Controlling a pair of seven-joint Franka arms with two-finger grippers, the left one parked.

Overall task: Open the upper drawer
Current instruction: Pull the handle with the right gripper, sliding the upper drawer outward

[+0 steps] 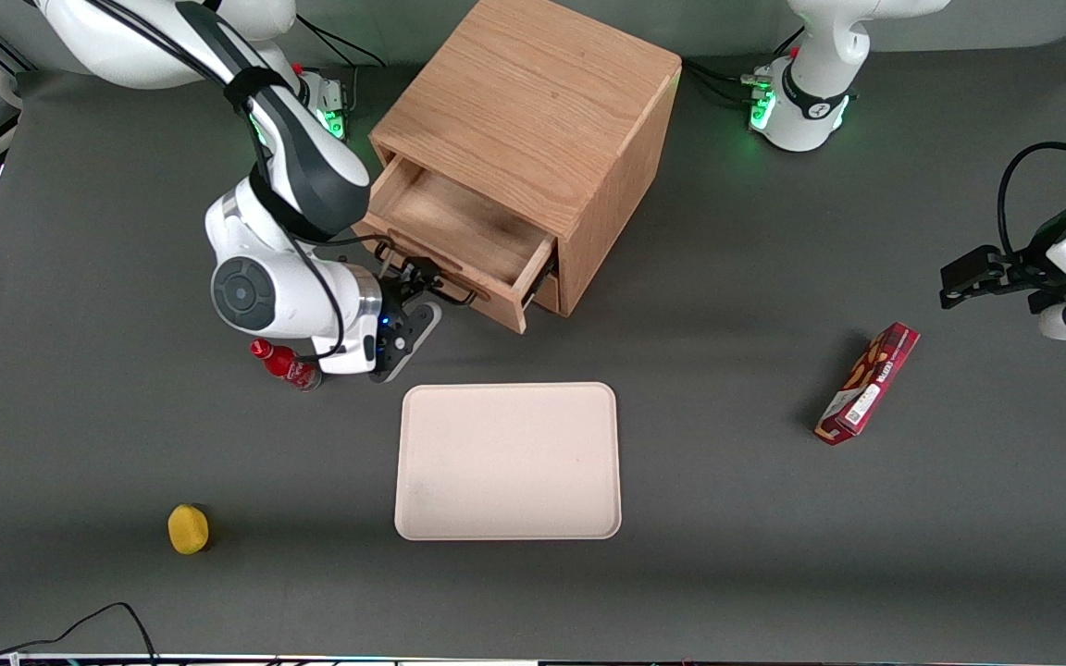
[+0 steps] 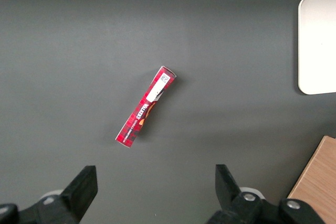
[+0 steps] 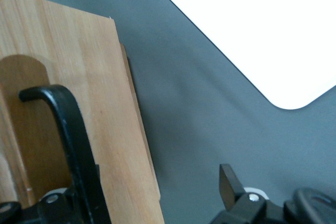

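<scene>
The upper drawer (image 1: 459, 229) of the light oak cabinet (image 1: 542, 102) stands pulled out, and its bare wooden inside shows. Its long black bar handle (image 1: 436, 280) runs along the drawer front. My right gripper (image 1: 408, 282) is at that handle, in front of the drawer, and is open. In the right wrist view the handle (image 3: 73, 145) and the drawer front (image 3: 105, 103) lie between the spread fingers, with the handle close by one side. One fingertip (image 3: 229, 184) stands apart over the grey table. The gripper (image 3: 152, 195) holds nothing.
A pale tray (image 1: 507, 460) lies nearer the front camera than the cabinet. A small red bottle (image 1: 288, 363) lies beside my wrist. A yellow object (image 1: 188, 528) sits near the front edge. A red box (image 1: 869, 382) lies toward the parked arm's end.
</scene>
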